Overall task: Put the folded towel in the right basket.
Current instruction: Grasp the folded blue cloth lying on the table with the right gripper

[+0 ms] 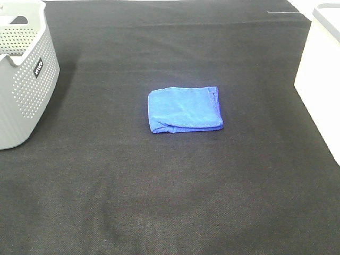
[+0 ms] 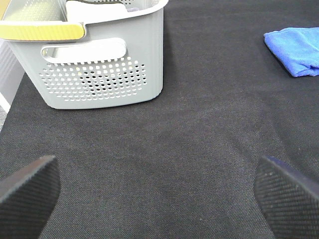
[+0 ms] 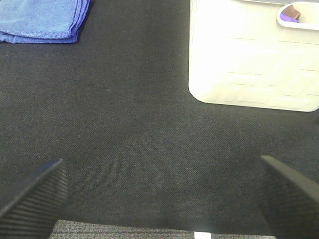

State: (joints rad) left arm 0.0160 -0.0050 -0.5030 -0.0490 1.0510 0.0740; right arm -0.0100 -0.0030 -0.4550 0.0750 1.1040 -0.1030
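Looking down from high, towel: the blue towel [image 1: 185,109], folded to a rough square, lies flat about the middle of the dark surface [image 1: 159,202], with nothing touching it.
High view, grey basket: a perforated grey basket [image 1: 24,74] stands at the left edge, well apart from the towel, with a small dark label on its wall.
High view, white basket: a white basket [image 1: 321,79] stands at the right edge, partly cut off by the frame. The towel lies outside it and well apart.
Left wrist, end effector: the left end effector [image 2: 158,199] is spread wide and holds nothing. Only bare surface lies between its dark ribbed fingers [image 2: 27,196].
Left wrist, grey basket: the grey basket [image 2: 99,74] stands upright ahead of the fingers, a handle slot above its rows of holes and a yellow piece [image 2: 45,31] along its rim.
Left wrist, towel: part of the towel [image 2: 296,50] shows at the frame edge, well apart from basket and fingers.
Right wrist, end effector: the right end effector [image 3: 159,196] is also spread wide, empty, over bare surface.
Right wrist, white basket: the white basket [image 3: 249,59] stands ahead of the fingers. A purple thing [image 3: 289,15] shows inside, too little of it to name.
Right wrist, towel: a folded edge of the towel [image 3: 42,20] lies on the surface, well apart from the white basket.
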